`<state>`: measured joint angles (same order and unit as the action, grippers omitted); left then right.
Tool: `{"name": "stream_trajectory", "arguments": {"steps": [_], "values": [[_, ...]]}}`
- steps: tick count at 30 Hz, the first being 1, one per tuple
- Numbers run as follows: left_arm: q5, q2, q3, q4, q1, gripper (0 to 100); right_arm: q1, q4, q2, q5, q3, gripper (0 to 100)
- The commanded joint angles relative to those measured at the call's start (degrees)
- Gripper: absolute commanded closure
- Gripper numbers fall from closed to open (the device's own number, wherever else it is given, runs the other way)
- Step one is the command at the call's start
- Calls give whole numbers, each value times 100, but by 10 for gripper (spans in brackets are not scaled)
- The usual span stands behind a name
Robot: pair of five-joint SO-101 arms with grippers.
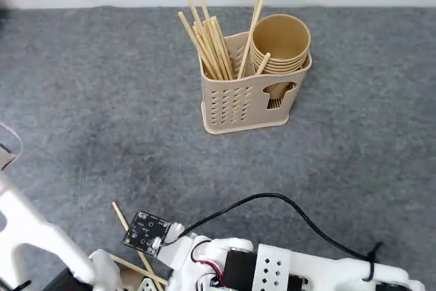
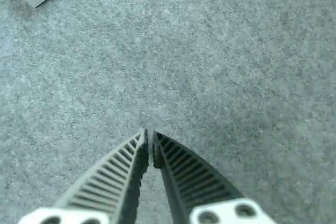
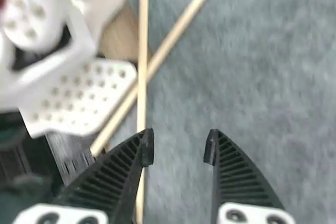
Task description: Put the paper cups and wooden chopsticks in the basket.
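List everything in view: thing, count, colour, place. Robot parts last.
Basket: one, beige, far middle of the table.
Paper cups: one stack, count unclear, brown, in the basket.
Chopsticks in basket: a bundle, light wood, beside the cups.
Loose chopsticks: two, light wood, crossed on the table by the arms.
Table: one, grey covering.
Cable: one, black, at the arms.
Left end effector: one, black, shut, over bare table.
Right end effector: one, black, open, over the loose chopsticks.
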<state>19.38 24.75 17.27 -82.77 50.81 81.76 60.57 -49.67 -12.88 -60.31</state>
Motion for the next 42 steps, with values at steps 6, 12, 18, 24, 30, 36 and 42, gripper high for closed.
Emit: {"name": "stream_trajectory", "arguments": {"steps": [6,12,18,24,30,36,42], "values": [[-44,123,-22,202,457,987,92,-1815,31,-527,-888,819],[-35,114,31,237,738,987,84,-2422,31,-967,-1213,819],[-35,123,295,264,747,987,101,-2466,31,-1459,-1248,818],[-35,123,330,237,747,987,119,-2466,31,-1662,-1248,818],[-18,132,356,158,756,987,92,-2466,31,-1846,-1240,818],[404,123,356,141,756,987,101,-2466,40,-1837,-1187,821],[404,123,356,141,747,987,110,-2404,831,-1846,-765,822]]}}
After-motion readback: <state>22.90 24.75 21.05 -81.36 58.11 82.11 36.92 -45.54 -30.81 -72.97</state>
